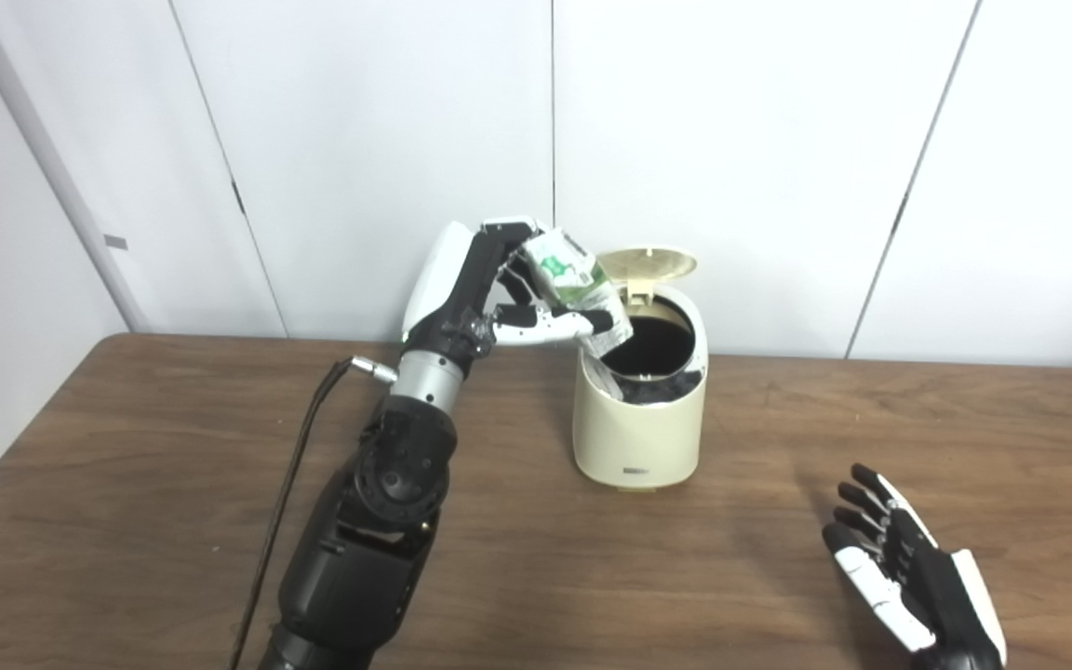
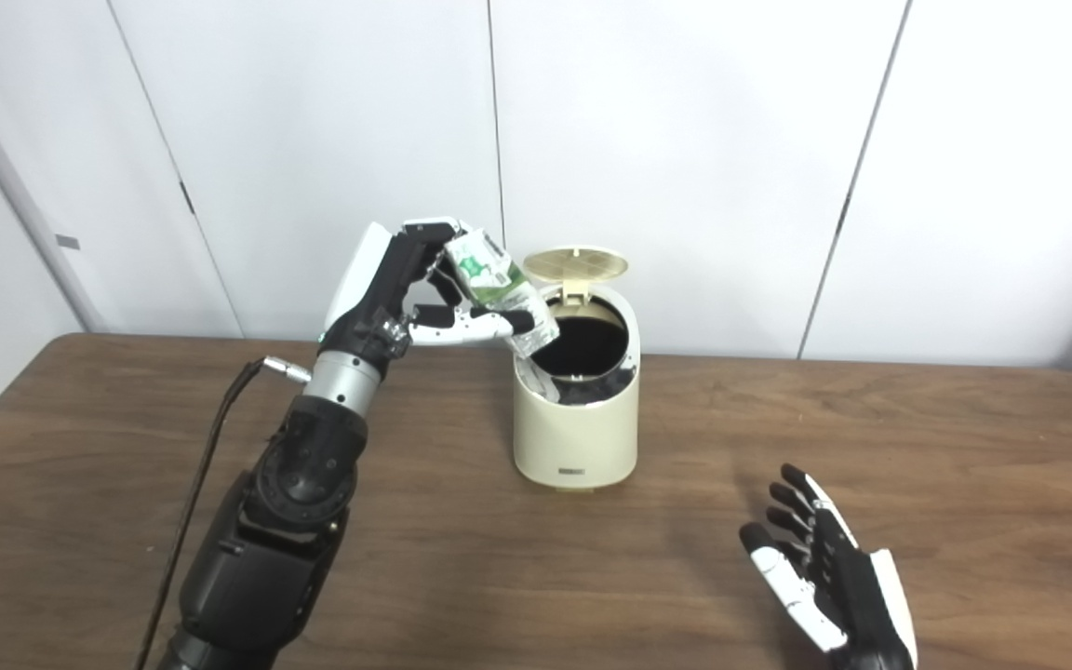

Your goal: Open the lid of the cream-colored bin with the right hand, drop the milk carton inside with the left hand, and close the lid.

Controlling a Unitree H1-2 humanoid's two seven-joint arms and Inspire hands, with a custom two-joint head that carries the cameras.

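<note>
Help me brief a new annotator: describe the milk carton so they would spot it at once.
On the brown wooden table stands a cream-colored bin, its lid flipped up. The milk carton is tilted over the bin's left rim, held in the left hand: the only green-and-white printed thing.

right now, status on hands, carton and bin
Left hand shut on milk carton, tilted at the rim of the bin. Lid up, opening clear. Right hand open, low over the table, away from the bin.
</note>
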